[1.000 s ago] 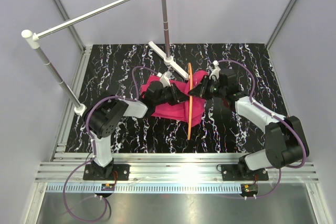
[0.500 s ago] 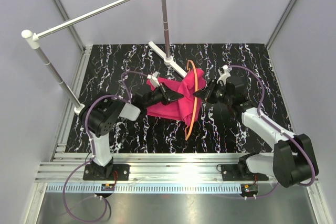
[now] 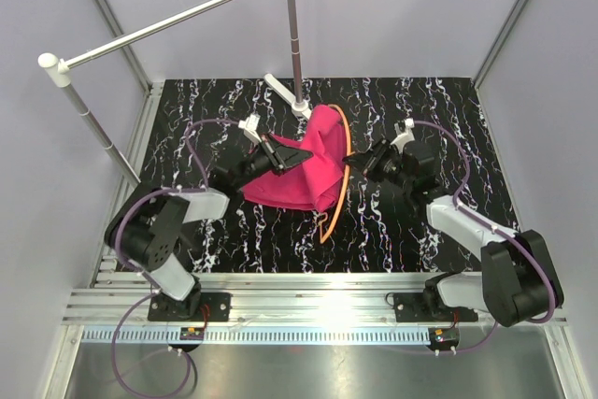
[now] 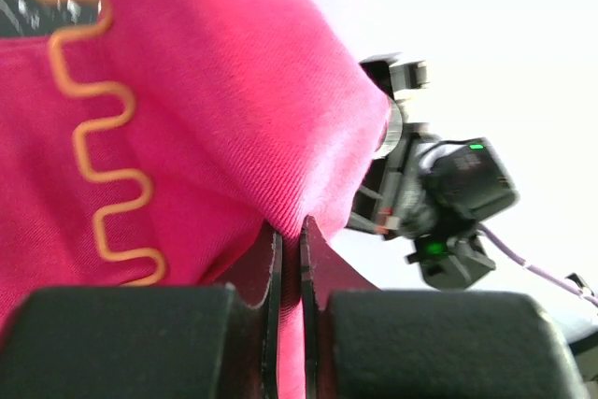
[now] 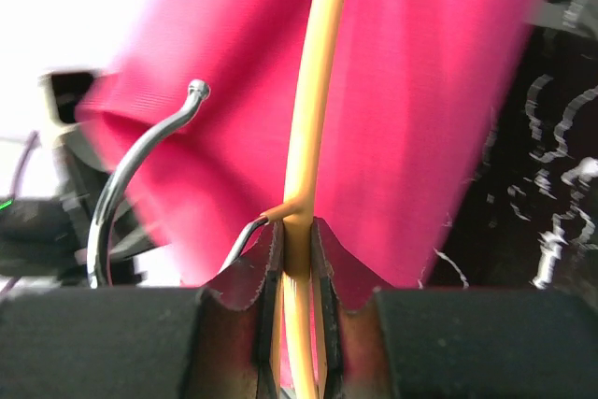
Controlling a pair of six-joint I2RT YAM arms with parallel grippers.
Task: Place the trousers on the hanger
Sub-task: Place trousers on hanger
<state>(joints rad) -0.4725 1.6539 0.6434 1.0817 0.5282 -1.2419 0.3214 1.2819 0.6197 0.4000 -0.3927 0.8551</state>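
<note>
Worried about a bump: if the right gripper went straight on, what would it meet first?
The right gripper, shut on the hanger, would likely meet the trousers just beyond; depth unclear.

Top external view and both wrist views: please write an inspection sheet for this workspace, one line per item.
Surface: black marbled table, no spills seen.
Job's things: magenta trousers bunched mid-table, against the orange hanger and its wavy bar.
Clutter: nothing seen.
Grippers: left gripper shut on a trousers fold; right gripper shut on the hanger by its hook.
Cables: purple cables loop loosely along both arms.
Surroundings: silver rail with white end caps on stands; plain pale walls.
</note>
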